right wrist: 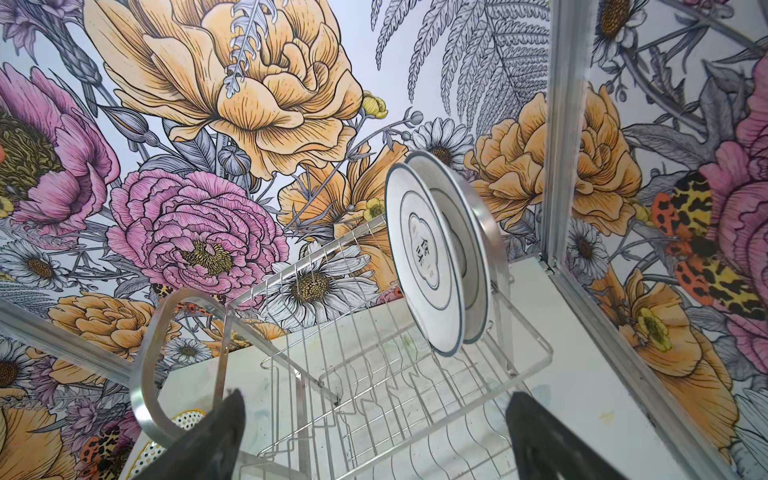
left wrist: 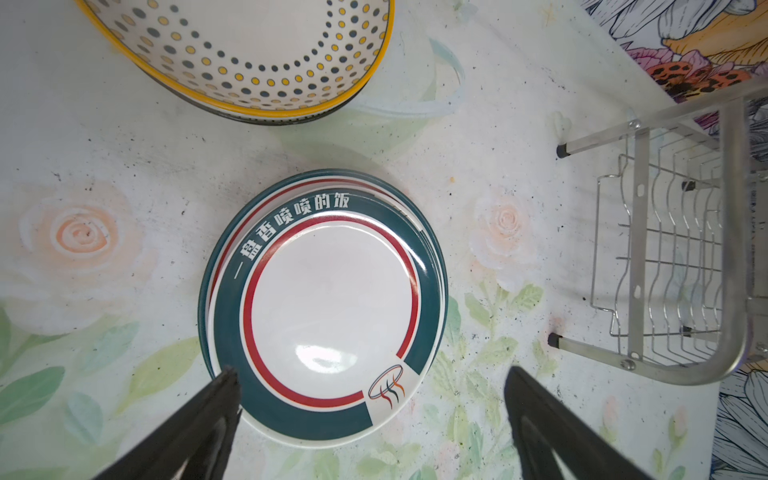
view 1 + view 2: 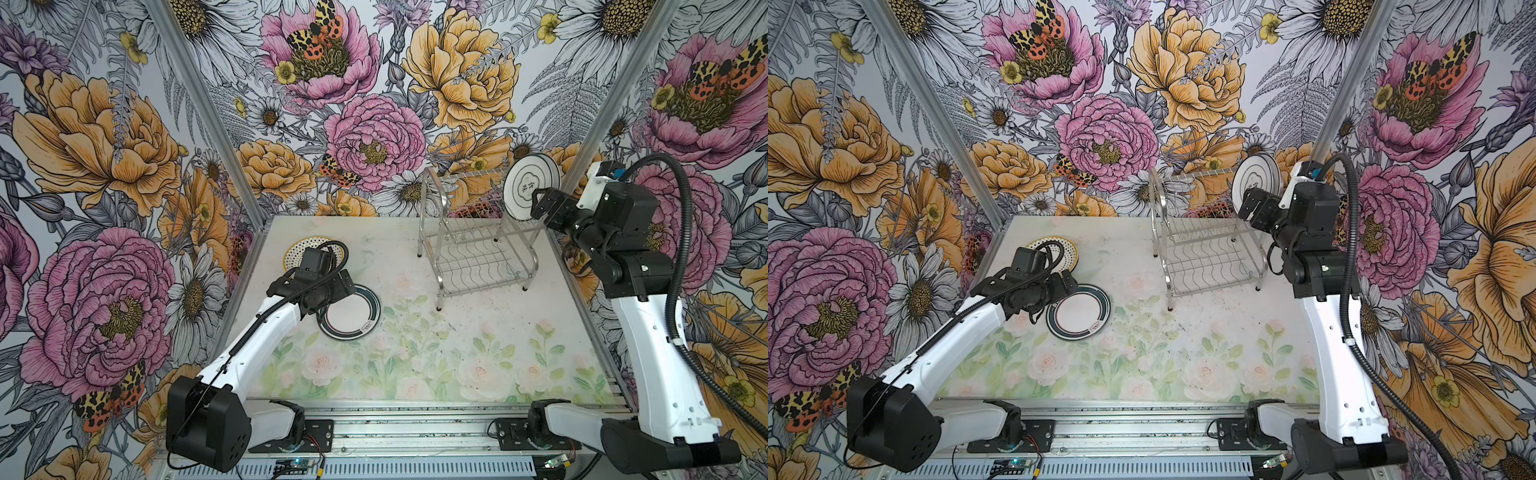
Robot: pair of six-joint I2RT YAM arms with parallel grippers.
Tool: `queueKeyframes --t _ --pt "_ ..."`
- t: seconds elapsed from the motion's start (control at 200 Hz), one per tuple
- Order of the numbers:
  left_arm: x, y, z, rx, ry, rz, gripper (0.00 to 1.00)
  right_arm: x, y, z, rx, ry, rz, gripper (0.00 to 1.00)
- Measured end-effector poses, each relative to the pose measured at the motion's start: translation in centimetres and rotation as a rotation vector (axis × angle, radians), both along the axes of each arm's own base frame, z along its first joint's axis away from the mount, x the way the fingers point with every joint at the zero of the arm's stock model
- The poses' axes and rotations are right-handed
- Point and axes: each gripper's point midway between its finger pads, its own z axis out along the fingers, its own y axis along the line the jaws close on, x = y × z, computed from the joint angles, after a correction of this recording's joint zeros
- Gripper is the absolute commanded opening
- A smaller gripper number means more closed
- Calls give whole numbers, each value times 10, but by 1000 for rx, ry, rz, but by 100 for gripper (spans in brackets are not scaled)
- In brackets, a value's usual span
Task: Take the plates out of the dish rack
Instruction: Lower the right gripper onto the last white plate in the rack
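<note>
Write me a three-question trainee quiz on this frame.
1. How many plates stand upright in the dish rack?
2. True or false: the right pincer grips a plate.
3. The left pincer, by the teal-ringed plate, is: A) shut on a plate; B) open, holding nothing; C) inside the rack.
Key: 1 two; 2 false; 3 B.

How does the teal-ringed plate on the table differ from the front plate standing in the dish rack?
The teal-ringed plate lies flat, face up, on the table; the front rack plate stands on edge in the dish rack. The teal-ringed plate has a broad teal band and red ring; the front rack plate, thin dark rings around an emblem. Both are round, white, with printed characters.
</note>
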Motion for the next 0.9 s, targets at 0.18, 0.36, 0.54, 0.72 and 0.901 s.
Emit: queueKeyframes --t 0.18,0.36,0.54,0.72,0.901 --pt "-7 0 11 -17 -21 -8 99 25 8 -13 26 50 59 99" --pt "-9 -1 16 -29 -32 -13 99 32 6 -15 38 62 74 99" --pt "-9 -2 16 -37 -30 -18 99 33 0 -13 45 59 69 97" --pt "-10 -3 16 -40 -29 -21 99 40 -1 -21 50 81 71 95" --pt "-10 -3 16 -40 -29 -21 99 48 -3 -31 49 106 67 94"
